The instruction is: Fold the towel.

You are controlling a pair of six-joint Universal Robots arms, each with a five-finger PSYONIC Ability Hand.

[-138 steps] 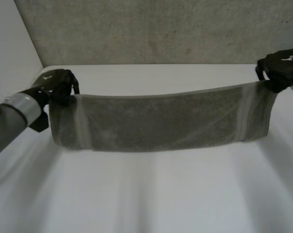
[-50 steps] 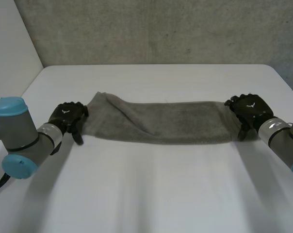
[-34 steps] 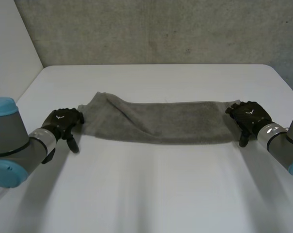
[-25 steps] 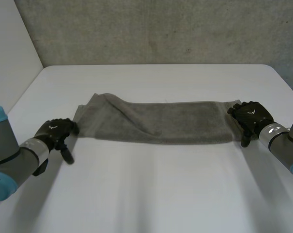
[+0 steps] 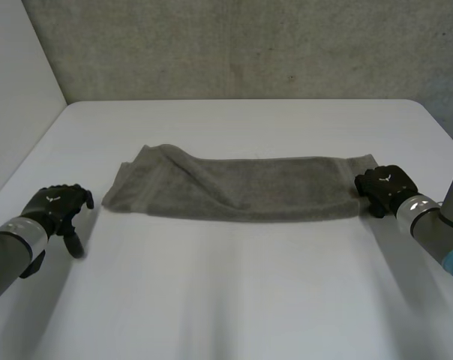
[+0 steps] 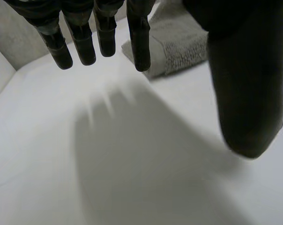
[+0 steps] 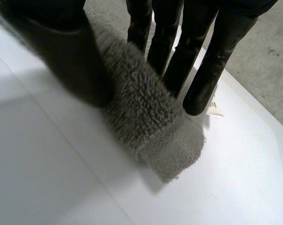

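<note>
1. The towel (image 5: pixel 241 187) is laid as a long folded band across the middle of the white counter (image 5: pixel 234 300), with its ends at 9 and 3 o'clock.
2. The left hand (image 5: pixel 55 208) is held at about 8 o'clock from the towel and apart from it. Its fingers (image 6: pixel 140 42) are straight and spread wide, and nothing is gripped.
3. The right hand (image 5: pixel 384 187) is placed at the towel's 3 o'clock end. Its thumb and straight fingers (image 7: pixel 209 75) are opened wide, and that end is seen lying between them on the counter.
</note>
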